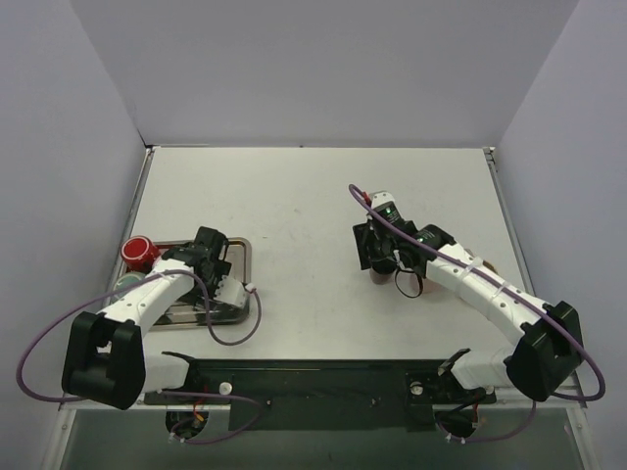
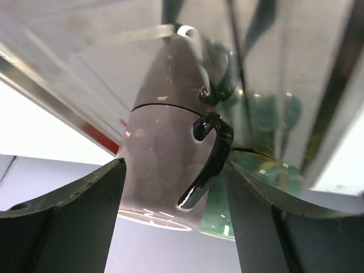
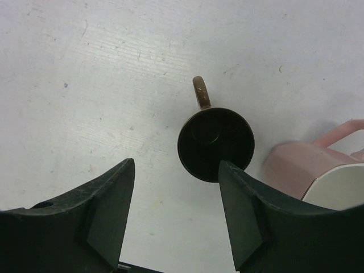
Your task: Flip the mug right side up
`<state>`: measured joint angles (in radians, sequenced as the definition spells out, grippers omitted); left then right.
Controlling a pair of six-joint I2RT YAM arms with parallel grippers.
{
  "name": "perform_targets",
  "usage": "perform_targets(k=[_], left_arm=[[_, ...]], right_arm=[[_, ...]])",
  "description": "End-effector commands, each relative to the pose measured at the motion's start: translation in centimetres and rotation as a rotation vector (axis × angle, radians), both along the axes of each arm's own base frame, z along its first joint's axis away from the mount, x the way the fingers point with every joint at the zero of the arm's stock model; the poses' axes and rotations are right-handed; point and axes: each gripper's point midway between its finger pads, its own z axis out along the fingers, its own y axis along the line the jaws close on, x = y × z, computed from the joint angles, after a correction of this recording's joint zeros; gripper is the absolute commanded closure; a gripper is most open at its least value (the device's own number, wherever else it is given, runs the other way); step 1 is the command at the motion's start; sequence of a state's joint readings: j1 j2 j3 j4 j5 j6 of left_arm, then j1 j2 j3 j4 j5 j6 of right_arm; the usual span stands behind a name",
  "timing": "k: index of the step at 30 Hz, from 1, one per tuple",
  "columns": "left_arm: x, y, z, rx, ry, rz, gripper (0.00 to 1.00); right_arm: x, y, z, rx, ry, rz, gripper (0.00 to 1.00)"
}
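Observation:
A dark brown mug (image 3: pixel 216 145) stands on the white table, its handle (image 3: pixel 201 92) pointing away; its dark round face points up at the camera and looks like the open mouth. My right gripper (image 3: pixel 176 165) is open and hovers above it, the right fingertip (image 3: pixel 227 170) over its near edge. In the top view this gripper (image 1: pixel 380 253) covers most of the mug (image 1: pixel 379 276). My left gripper (image 2: pixel 174 165) is open around a grey mug (image 2: pixel 159 165) with a black handle (image 2: pixel 211 153), which stands on the metal tray (image 2: pixel 85 68).
A pink mug (image 3: pixel 301 168) with a white inside stands upright just right of the brown mug. A red mug (image 1: pixel 140 252) stands at the tray's (image 1: pixel 242 250) left end. A green cup (image 2: pixel 256 187) sits behind the grey mug.

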<state>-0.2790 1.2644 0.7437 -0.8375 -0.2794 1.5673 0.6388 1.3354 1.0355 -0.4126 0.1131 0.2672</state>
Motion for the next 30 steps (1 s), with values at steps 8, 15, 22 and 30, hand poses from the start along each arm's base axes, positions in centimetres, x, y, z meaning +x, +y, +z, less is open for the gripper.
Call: perform_targets(k=[8, 15, 22, 30], left_arm=[[5.6, -4.0, 2.3, -0.176, -0.173, 0.010, 0.21], [2.7, -2.2, 0.0, -0.041, -0.070, -0.107, 0.20], [7.3, -1.7, 0.8, 0.025, -0.188, -0.152, 0.25], [5.2, -0.6, -1.2, 0.064, -0.101, -0.247, 0.45]], right_arm=[[-1.8, 0.8, 0.2, 0.025, 0.006, 0.080, 0.44], [-2.1, 2.0, 0.4, 0.039, 0.015, 0.120, 0.43], [-2.7, 2.7, 0.8, 0.036, 0.011, 0.145, 0.42], [-3.2, 2.9, 1.7, 0.060, 0.000, 0.156, 0.42]])
